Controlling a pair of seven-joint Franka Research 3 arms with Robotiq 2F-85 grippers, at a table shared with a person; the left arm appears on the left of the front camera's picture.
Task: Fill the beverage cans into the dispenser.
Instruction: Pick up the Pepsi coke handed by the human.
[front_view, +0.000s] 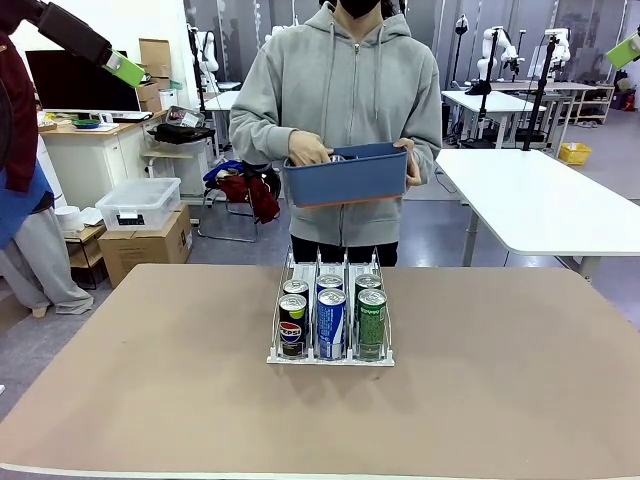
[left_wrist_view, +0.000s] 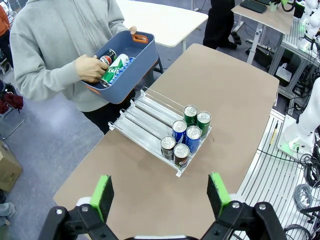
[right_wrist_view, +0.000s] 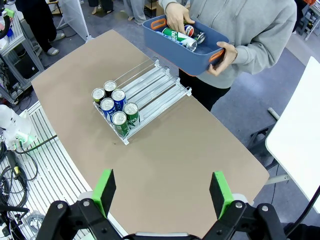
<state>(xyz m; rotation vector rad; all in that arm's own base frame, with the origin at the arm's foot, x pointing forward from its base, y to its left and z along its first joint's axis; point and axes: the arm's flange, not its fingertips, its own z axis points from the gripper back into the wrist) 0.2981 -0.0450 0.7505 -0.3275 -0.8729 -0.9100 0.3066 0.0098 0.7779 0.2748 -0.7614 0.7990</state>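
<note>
Two grippers hung high over the brown table (front_view: 500, 400), clear of everything on it. The left gripper (left_wrist_view: 160, 196) had its jaws spread wide with nothing between the green pads (left_wrist_view: 102, 197), and the right gripper (right_wrist_view: 162, 194) stood equally wide and empty. Below them, near the table's middle, sat the dispenser (left_wrist_view: 145, 117), its three lanes running from the robot's side toward the far side. Six beverage cans (left_wrist_view: 192, 139) stood upright in it, two to a lane, packed at the end nearest the robot: black cans (front_view: 292, 325) in the robot's left lane, blue-and-white cans (front_view: 331, 318) in the middle, green cans (front_view: 371, 318) in the right. The far stretch of each lane lay bare. Beyond the table's far edge a person (front_view: 340, 100) in a grey hoodie held a dark blue tub (front_view: 345, 178) at waist height, off the table. One hand (right_wrist_view: 227, 52) gripped the tub's end by an orange handle; the other hand (right_wrist_view: 177, 17) reached inside, where more cans (right_wrist_view: 175, 35) lay on their sides, green and black among them.
</note>
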